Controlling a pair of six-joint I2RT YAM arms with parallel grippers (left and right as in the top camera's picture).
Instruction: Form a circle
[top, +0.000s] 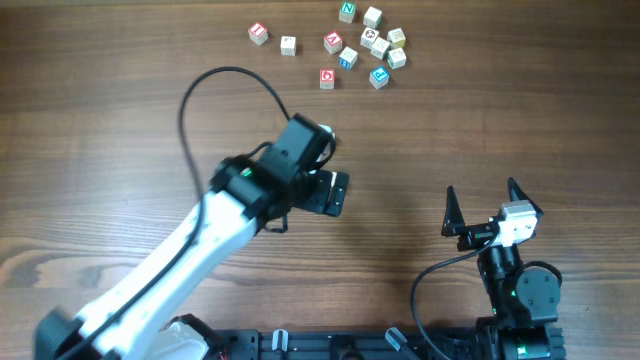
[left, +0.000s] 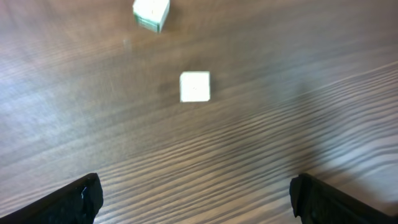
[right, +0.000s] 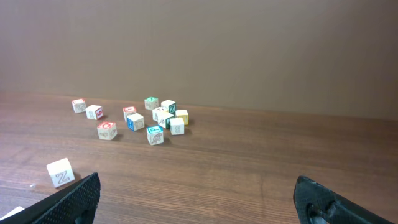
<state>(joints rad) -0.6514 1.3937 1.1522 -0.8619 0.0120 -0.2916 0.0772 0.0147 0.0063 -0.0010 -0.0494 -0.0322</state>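
cube (right: 60, 172) marked z lies apart from circle (top: 379, 46); left pincer (left: 196, 186), right pincer (right: 198, 183) both released, empty.

A "Z" on the near lone cube (right: 60, 172); letters on the farther cubes (right: 135, 121) too small.
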